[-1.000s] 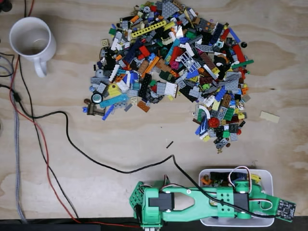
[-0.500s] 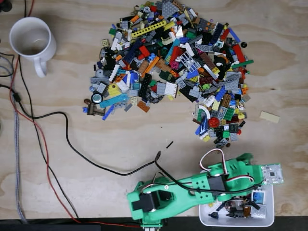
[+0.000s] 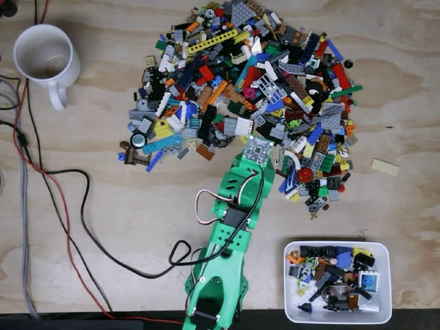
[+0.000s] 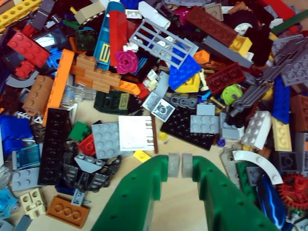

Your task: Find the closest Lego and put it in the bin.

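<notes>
Hundreds of Lego pieces lie heaped in a wide pile point(image 3: 247, 89) across the far half of my plywood table point(image 3: 103, 206), and in the fixed view my green arm point(image 3: 230, 234) reaches from the near edge up to the pile's near rim, close to its middle. In the wrist view my gripper point(image 4: 180, 165) comes in from the bottom edge with its two green fingers brought together, the grey pads point(image 4: 173, 164) nearly touching with a thin slit between them and nothing held there. Just beyond the tips sit a white grooved plate point(image 4: 136, 133), a grey studded plate point(image 4: 106, 140) to its left, a black studded plate point(image 4: 185, 126) to its right, and a small yellow tile point(image 4: 142, 155) on the bare wood nearest the fingers. The bin point(image 3: 383, 251), a low white tray, stands at the near right of the table in the fixed view, well apart from my gripper, and already holds a jumble of mixed pieces. A white mug point(image 3: 45, 58) stands at the far left corner, and black and red cables point(image 3: 82, 206) trail across the left side toward my base.
</notes>
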You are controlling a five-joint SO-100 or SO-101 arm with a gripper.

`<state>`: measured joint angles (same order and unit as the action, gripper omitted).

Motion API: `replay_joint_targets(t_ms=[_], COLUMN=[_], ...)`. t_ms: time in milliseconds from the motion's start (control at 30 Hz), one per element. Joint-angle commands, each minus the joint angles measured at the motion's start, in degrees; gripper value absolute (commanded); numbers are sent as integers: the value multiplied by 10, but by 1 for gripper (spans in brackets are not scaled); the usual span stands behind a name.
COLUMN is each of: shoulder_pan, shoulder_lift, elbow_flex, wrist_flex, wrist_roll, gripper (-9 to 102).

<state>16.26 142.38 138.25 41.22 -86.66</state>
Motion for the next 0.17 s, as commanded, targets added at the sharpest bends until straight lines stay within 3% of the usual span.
replay_joint_targets(t_ms=[0,133], shoulder_pan=[-42,-49], shoulder_lift=[20,19], elbow_flex=[-4,9], wrist_flex=[-17,-20], wrist_roll=[20,30], gripper=[4,4])
